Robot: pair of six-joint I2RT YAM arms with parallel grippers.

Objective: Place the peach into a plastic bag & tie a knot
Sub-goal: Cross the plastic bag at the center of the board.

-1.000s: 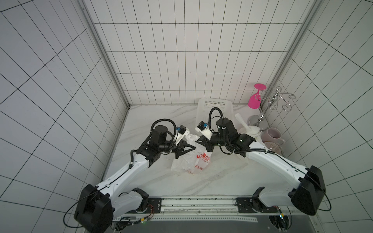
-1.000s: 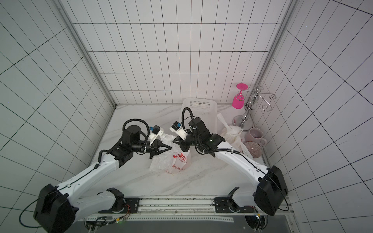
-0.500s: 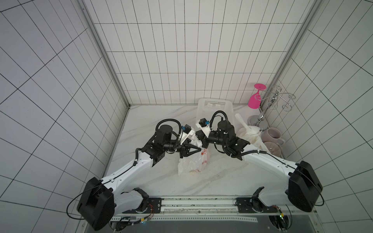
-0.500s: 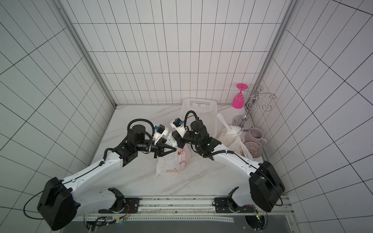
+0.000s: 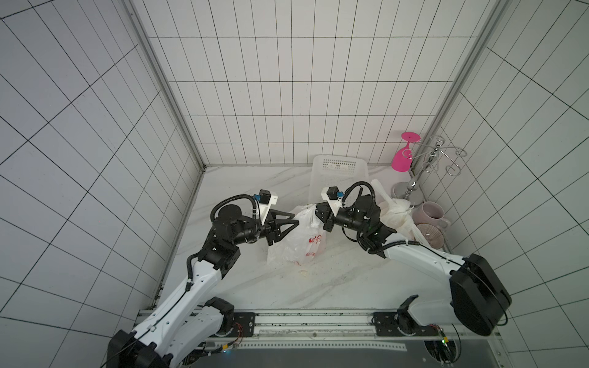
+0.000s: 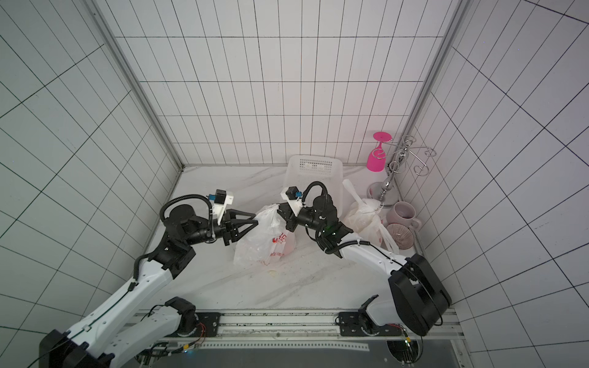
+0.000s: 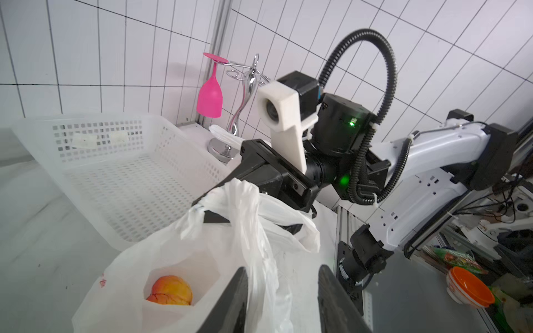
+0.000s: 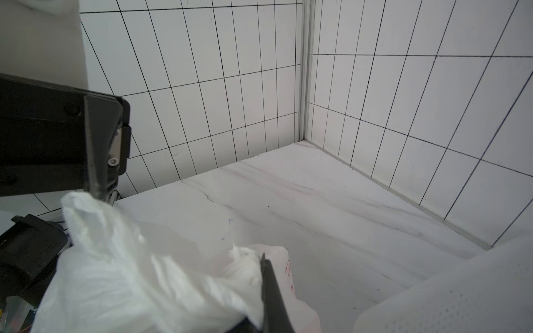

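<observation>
The peach [image 7: 170,290] lies at the bottom of the plastic bag [image 5: 298,242]; the bag stands on the white marble tabletop [image 5: 255,286], inside a cell of white tiled walls [image 5: 287,95]; the right gripper [image 5: 315,211] is clamped on the bag's raised handle; the left gripper [image 7: 282,268] has its fingers apart, with a fold of the bag between them, against one finger.
</observation>
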